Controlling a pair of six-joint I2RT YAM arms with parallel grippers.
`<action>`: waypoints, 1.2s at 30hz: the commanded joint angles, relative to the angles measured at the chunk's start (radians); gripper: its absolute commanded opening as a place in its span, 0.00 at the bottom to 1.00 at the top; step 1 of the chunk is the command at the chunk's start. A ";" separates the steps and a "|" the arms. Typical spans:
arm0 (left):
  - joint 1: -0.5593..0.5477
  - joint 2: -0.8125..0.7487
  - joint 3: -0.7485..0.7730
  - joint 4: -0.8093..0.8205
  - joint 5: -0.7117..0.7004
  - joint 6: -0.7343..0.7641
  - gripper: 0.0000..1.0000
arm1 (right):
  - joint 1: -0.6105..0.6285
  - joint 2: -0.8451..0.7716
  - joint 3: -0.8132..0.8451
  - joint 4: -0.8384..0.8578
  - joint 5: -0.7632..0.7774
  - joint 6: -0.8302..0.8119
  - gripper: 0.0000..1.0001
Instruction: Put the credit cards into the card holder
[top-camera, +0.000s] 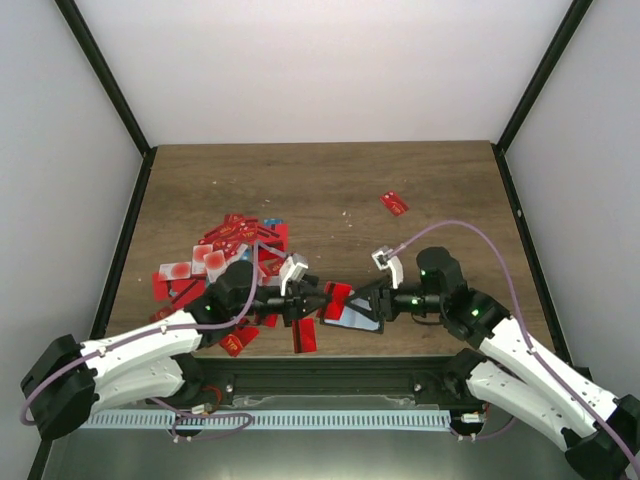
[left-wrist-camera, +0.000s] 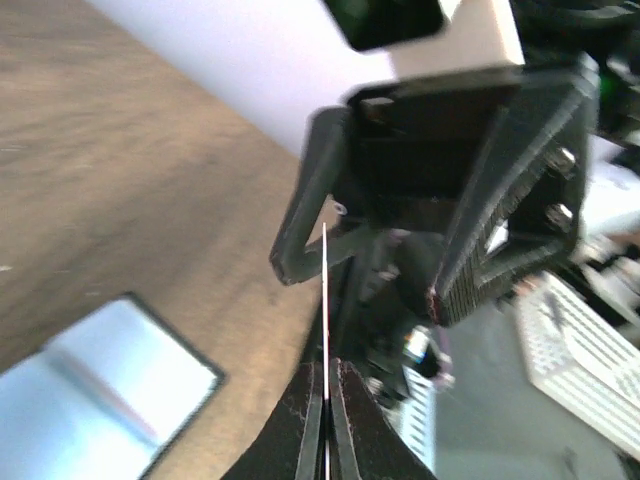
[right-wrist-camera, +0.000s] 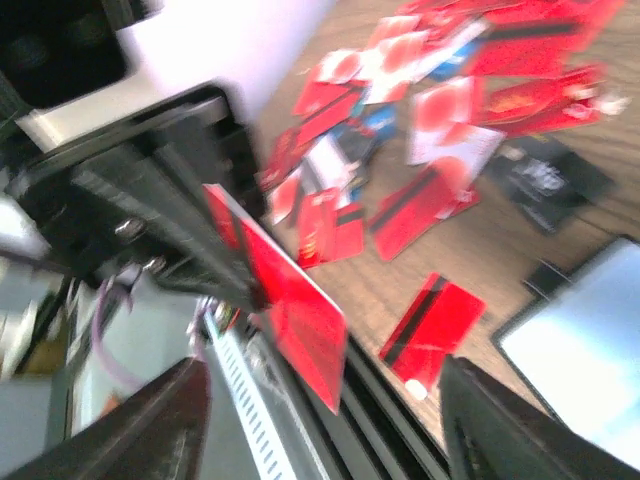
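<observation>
My left gripper (left-wrist-camera: 326, 400) is pinched tight on one red credit card (right-wrist-camera: 295, 305); its own wrist camera shows only the thin edge, the right wrist camera the red face. My right gripper (top-camera: 368, 303) stands partly spread, gripping nothing, facing that card. The other credit cards (top-camera: 235, 250) lie heaped on the table (top-camera: 330, 190), partly under my left arm; a glossy dark-framed panel (left-wrist-camera: 110, 400) lies below the fingers; a stray red card (top-camera: 394, 203) lies well apart.

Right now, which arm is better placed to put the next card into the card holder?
Left. The left gripper is shut on a red card, close to the card holder on the table. The right gripper stands open and grips nothing, so it would first need to fetch a card.
</observation>
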 joint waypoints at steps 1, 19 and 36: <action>0.004 -0.005 0.038 -0.160 -0.299 -0.005 0.04 | 0.001 0.019 0.016 -0.120 0.382 0.111 0.72; 0.014 0.538 0.175 0.071 -0.247 -0.348 0.04 | -0.013 0.127 -0.228 -0.009 0.708 0.423 0.71; 0.014 0.680 0.222 0.096 -0.261 -0.370 0.04 | -0.032 0.180 -0.290 0.075 0.656 0.402 0.62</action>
